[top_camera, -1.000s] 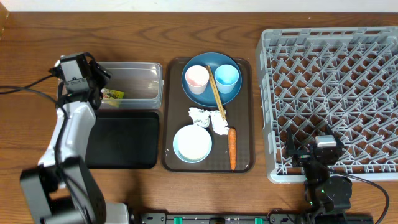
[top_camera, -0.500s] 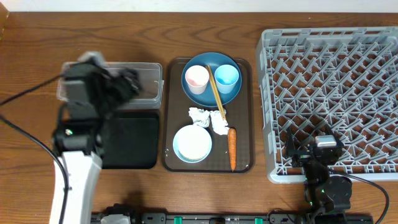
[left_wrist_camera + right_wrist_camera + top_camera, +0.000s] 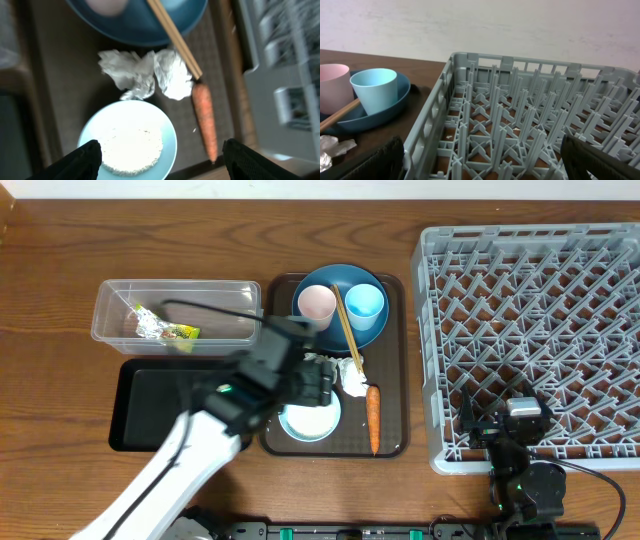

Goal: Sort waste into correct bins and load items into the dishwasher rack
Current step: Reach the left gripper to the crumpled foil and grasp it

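My left gripper (image 3: 318, 383) (image 3: 161, 152) is open and holds nothing; it hangs over the pale blue bowl (image 3: 308, 420) (image 3: 127, 131) of white rice (image 3: 131, 149). Next to the bowl lie the orange carrot (image 3: 373, 418) (image 3: 205, 120) and crumpled paper wads (image 3: 350, 376) (image 3: 129, 72). The blue plate (image 3: 376, 330) (image 3: 395, 102) carries the pink cup (image 3: 317, 303) (image 3: 332, 80), the blue cup (image 3: 364, 301) (image 3: 374, 90) and the chopsticks (image 3: 347, 330) (image 3: 175, 37). The snack wrapper (image 3: 180, 332) lies in the clear tub (image 3: 220, 295). Over the near edge of the grey rack (image 3: 530, 300) (image 3: 530, 95), my right gripper (image 3: 505, 422) (image 3: 482, 160) is open and empty.
The black tray (image 3: 150, 405) lies in front of the clear tub. A brown serving tray (image 3: 392, 365) holds the plate, bowl, carrot and wads. My left arm slants from the lower left across the black tray's right end.
My left arm has swung right from the clear tub to above the bowl on the brown tray, uncovering the tub. The right arm has not moved.
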Robot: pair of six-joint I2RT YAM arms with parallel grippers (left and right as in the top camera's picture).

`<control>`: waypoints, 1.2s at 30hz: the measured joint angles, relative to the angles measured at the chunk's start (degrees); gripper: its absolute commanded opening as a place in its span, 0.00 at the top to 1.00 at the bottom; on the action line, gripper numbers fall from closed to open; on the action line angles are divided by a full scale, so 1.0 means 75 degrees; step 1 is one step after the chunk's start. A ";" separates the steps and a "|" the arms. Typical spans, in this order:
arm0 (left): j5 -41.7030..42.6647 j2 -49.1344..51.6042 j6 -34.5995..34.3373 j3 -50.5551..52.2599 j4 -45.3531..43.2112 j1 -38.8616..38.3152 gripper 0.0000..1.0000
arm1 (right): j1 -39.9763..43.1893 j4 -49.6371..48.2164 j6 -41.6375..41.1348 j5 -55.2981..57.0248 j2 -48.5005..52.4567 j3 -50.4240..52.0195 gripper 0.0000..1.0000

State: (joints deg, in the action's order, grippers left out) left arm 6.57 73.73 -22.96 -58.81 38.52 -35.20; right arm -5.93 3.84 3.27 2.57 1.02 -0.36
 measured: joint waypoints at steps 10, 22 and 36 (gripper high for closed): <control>-0.0991 0.1982 0.0050 0.0000 -0.0755 -0.0379 0.20 | 0.0000 0.0000 0.0000 0.0000 0.0000 0.0000 0.01; -0.1163 0.3121 0.0067 0.0000 -0.1577 -0.0379 0.24 | 0.0000 0.0000 0.0000 0.0000 0.0000 0.0000 0.01; -0.1926 0.3515 0.0076 0.0000 -0.1973 -0.0379 0.81 | 0.0000 0.0000 0.0000 0.0000 0.0000 0.0000 0.01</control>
State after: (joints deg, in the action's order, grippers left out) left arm -7.88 100.09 -22.39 -58.81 23.73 -38.04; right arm -5.93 3.84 3.27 2.57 1.02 -0.36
